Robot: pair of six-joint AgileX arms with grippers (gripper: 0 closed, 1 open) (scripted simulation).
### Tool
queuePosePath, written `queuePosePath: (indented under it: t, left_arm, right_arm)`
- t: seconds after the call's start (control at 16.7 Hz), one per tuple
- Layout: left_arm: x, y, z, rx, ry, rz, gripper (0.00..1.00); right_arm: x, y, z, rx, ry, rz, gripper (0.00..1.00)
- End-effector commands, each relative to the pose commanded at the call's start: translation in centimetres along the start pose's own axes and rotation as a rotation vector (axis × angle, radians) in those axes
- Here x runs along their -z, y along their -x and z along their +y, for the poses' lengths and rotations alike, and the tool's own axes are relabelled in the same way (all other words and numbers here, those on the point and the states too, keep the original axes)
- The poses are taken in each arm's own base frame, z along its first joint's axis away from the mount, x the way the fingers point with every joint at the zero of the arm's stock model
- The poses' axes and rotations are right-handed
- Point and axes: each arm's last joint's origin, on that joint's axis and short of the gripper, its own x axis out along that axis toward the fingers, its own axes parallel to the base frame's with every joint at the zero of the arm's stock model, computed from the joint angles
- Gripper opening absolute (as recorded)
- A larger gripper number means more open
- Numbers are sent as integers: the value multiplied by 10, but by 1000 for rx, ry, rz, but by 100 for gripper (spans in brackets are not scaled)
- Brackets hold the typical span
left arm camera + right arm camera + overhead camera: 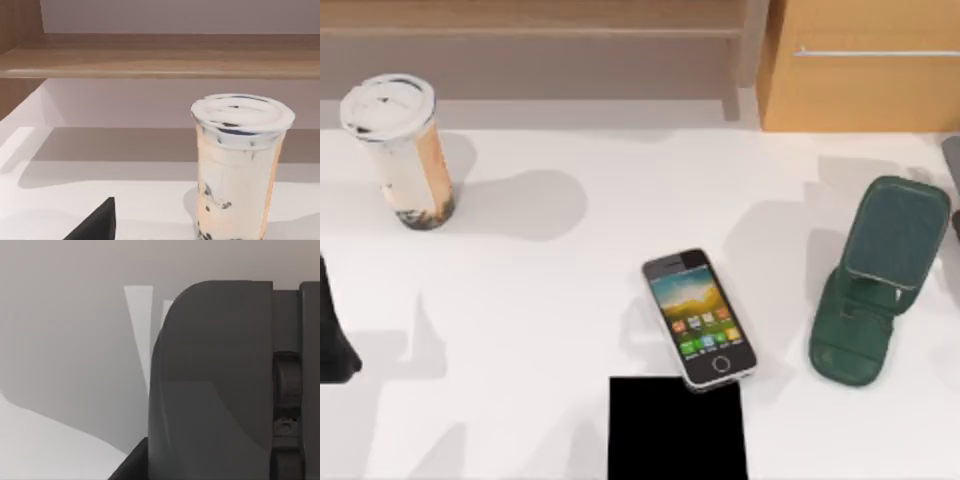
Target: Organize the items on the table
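so the smartphone [699, 318] lies flat mid-bench [520, 300], beside its stand [878, 282] (likely destination); either tool's state i cannot tell.

Drink cup [402, 150] upright far left; smartphone [698, 317] flat, screen-up, centre.
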Motion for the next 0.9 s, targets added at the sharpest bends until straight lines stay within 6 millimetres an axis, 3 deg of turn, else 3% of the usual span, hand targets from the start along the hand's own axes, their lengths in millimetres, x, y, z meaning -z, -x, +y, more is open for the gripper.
queuePosePath:
  t: [0.42,0.9]
  left_arm:
    - [0,0,0,0,0,0,100]
    - [0,0,0,0,0,0,100]
  right_arm:
    - [0,0,0,0,0,0,0]
    - [0,49,-2,0,-4,5,0]
